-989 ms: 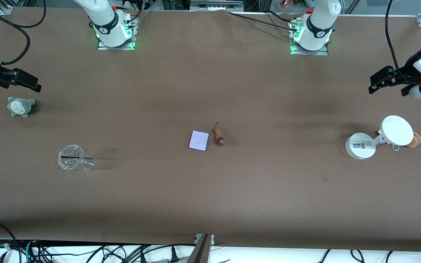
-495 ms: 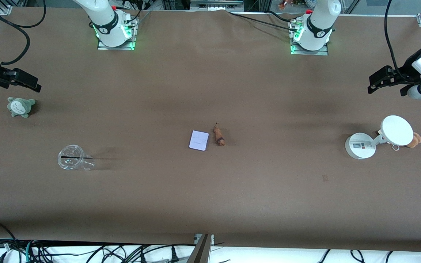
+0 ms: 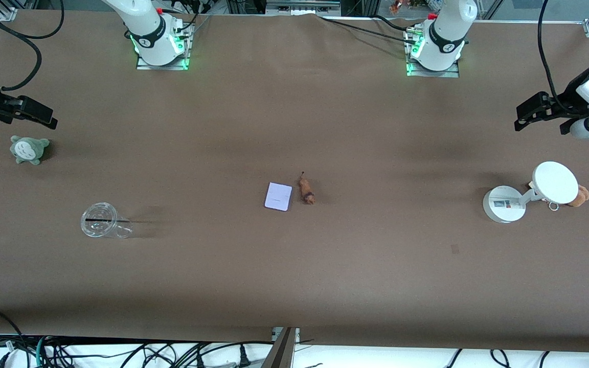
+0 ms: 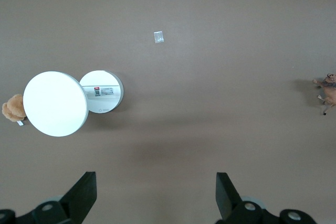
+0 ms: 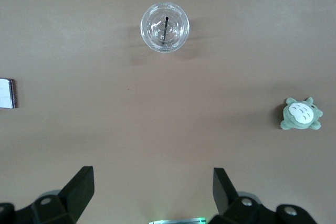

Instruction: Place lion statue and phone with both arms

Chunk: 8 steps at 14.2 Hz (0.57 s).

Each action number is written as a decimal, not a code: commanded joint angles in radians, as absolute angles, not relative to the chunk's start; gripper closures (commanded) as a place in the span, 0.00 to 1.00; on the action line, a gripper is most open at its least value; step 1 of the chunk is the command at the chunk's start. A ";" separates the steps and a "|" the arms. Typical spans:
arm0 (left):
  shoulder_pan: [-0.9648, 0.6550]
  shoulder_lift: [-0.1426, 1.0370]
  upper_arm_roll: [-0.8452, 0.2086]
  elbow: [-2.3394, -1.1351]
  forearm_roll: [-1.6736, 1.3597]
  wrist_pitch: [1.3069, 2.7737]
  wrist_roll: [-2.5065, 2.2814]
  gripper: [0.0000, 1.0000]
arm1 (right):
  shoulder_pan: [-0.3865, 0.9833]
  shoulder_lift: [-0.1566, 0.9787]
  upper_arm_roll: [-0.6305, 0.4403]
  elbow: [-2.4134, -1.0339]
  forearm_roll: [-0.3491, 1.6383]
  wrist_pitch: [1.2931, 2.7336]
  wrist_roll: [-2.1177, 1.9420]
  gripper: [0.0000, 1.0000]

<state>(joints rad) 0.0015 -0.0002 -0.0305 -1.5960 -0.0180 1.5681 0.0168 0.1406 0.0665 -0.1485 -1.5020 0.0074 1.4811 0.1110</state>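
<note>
The phone (image 3: 278, 197), a pale lavender-white slab, lies flat at the table's middle. The lion statue (image 3: 306, 189), tiny and orange-brown, lies right beside it toward the left arm's end. My left gripper (image 3: 531, 111) is open and empty, up in the air at the left arm's end of the table; its wrist view (image 4: 156, 190) shows the lion (image 4: 328, 92) at the edge. My right gripper (image 3: 32, 113) is open and empty, up in the air at the right arm's end; its wrist view (image 5: 152, 187) shows the phone's edge (image 5: 6, 93).
A round white stand (image 3: 554, 181) on a round base (image 3: 501, 204) and a tan plush toy (image 3: 581, 196) sit near the left gripper. A grey-green plush toy (image 3: 29, 149) and a clear cup with a straw (image 3: 101, 221) sit toward the right arm's end.
The left gripper has stayed in place. The phone, the lion statue and the right gripper have not moved.
</note>
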 commanded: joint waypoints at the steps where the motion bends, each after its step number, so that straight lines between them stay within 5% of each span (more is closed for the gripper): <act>1: -0.002 0.002 -0.040 -1.575 0.008 1.551 0.011 0.00 | 0.126 0.072 -0.140 -1.483 0.011 1.477 0.110 0.00; 8: -0.008 0.000 -0.041 -1.575 0.005 1.549 0.009 0.00 | 0.126 0.072 -0.140 -1.483 0.011 1.477 0.110 0.00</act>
<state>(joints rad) -0.0020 -0.0005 -0.0352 -1.5941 -0.0180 1.5681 0.0168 0.1387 0.0665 -0.1485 -1.5020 0.0074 1.4811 0.1110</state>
